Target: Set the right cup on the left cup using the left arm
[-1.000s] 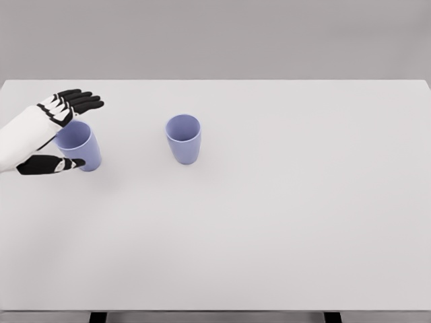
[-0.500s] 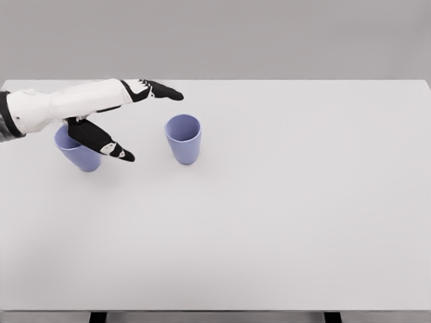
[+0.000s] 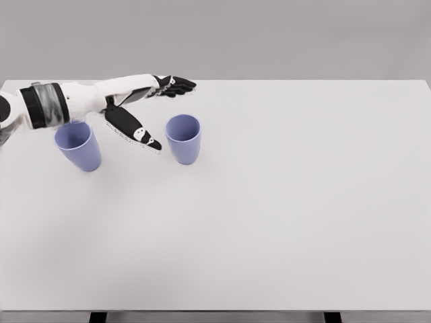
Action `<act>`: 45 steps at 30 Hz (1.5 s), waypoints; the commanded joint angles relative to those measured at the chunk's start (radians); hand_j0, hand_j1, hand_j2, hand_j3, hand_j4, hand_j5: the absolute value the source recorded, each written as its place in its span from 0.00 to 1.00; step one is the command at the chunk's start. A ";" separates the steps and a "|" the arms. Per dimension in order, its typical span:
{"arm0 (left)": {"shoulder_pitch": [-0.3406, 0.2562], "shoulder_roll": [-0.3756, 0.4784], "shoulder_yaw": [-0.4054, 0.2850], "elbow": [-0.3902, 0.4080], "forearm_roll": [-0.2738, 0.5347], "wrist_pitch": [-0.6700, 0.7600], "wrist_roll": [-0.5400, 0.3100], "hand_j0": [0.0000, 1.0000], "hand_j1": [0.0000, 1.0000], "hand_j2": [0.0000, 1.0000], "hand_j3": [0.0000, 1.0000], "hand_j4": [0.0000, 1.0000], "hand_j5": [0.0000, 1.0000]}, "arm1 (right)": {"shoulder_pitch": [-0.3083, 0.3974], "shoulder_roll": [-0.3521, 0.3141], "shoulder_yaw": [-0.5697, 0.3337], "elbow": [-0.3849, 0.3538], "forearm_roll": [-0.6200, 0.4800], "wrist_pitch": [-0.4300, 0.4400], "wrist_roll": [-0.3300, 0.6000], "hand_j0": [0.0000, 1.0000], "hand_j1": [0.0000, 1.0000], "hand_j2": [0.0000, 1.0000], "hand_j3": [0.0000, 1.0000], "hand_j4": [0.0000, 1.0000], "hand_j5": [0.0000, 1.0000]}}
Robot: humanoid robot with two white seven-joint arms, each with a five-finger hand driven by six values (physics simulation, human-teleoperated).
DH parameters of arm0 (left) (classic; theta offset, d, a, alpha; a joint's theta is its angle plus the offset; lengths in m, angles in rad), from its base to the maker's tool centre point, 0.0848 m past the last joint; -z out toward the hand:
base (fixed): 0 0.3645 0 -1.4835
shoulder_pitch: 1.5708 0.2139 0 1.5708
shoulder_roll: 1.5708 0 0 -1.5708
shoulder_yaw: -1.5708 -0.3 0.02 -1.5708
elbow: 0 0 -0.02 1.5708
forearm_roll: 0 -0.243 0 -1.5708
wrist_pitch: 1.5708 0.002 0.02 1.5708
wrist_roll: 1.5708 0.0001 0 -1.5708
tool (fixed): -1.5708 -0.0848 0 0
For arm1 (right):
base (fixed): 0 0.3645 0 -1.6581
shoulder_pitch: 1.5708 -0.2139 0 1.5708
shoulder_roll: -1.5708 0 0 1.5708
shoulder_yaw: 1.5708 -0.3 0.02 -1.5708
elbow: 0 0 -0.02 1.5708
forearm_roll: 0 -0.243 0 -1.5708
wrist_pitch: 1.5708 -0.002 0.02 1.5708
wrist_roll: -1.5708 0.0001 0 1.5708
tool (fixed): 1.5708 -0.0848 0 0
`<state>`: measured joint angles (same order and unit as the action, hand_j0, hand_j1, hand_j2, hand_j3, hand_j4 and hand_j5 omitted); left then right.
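- Counter (image 3: 283, 222): wide, white, flat.
- Left hand (image 3: 149, 111): fingers spread, thumb splayed low, holding nothing, just left of the right cup.
- Right lavender plastic cup (image 3: 183, 138): upright, mid-counter.
- Left lavender plastic cup (image 3: 79, 146): upright, under the forearm.

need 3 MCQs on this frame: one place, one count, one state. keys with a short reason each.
1. Where is the left hand?
A. Just left of the right cup
B. Right of both cups
C. At the near table edge

2. How many purple cups stand on the table?
A. One
B. Two
C. Three

3. What state is the left hand in?
A. Shut on the right cup
B. Open, holding nothing
C. Shut on the left cup

Key: 1 A, thumb and fingers reach toward that cup from its left. 2 B, two cups stand apart, both upright. 3 B, the fingers are spread, with a gap to the cup.
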<state>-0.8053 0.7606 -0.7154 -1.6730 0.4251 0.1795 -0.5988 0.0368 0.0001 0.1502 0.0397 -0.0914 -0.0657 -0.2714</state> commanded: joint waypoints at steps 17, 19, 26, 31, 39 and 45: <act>0.018 -0.106 -0.072 0.147 -0.086 0.024 0.126 1.00 1.00 1.00 1.00 1.00 1.00 | 0.000 0.000 0.000 0.000 -0.001 0.000 0.000 1.00 1.00 1.00 1.00 1.00 1.00; 0.020 -0.107 -0.072 0.148 -0.086 0.024 0.126 1.00 1.00 1.00 1.00 1.00 1.00 | 0.000 0.000 0.000 0.000 -0.001 0.001 0.000 1.00 1.00 1.00 1.00 1.00 1.00; 0.031 -0.109 -0.073 0.168 -0.089 0.026 0.126 1.00 1.00 1.00 1.00 1.00 1.00 | 0.000 0.000 0.000 0.000 -0.001 0.000 0.000 1.00 1.00 1.00 1.00 1.00 1.00; 0.041 -0.132 -0.078 0.190 -0.091 0.024 0.126 1.00 1.00 1.00 1.00 1.00 1.00 | 0.000 0.000 -0.001 0.000 -0.001 0.000 0.001 1.00 1.00 1.00 1.00 1.00 1.00; 0.043 -0.152 -0.076 0.233 -0.092 0.024 0.126 1.00 1.00 1.00 1.00 1.00 1.00 | 0.000 0.000 0.000 0.000 -0.001 0.000 0.000 1.00 1.00 1.00 1.00 1.00 1.00; 0.041 -0.162 -0.075 0.257 -0.092 0.024 0.126 1.00 1.00 1.00 1.00 1.00 1.00 | 0.000 0.000 0.000 0.000 -0.001 0.000 0.000 1.00 1.00 1.00 1.00 1.00 1.00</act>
<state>-0.7639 0.6033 -0.7916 -1.4257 0.3303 0.2046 -0.4726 0.0368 0.0001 0.1502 0.0397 -0.0915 -0.0656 -0.2715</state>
